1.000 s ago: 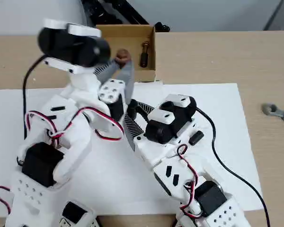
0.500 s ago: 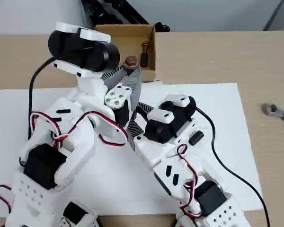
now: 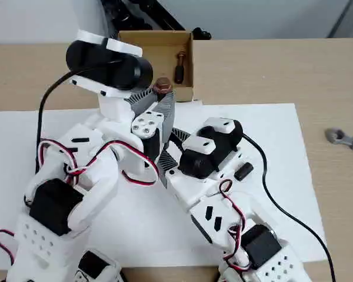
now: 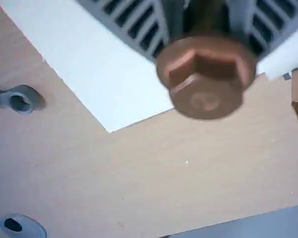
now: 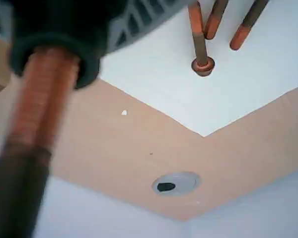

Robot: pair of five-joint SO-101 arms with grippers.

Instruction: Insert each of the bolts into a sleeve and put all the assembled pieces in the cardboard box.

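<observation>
Our left hand is clenched on the copper-headed bolt, upper centre of the frame, over the sleeve in our right hand. We judge we should hold it upright, then push it down into that sleeve.

A light wooden table top carries a large white sheet of paper, spread flat. On the bare wood to the right of the sheet, off its edge, lies 1 small grey metal piece with a ring-shaped end. 1 round grey grommet with a dark slot sits flush in the wood, near where the table ends. Black objects lie beyond the table's far side.
</observation>
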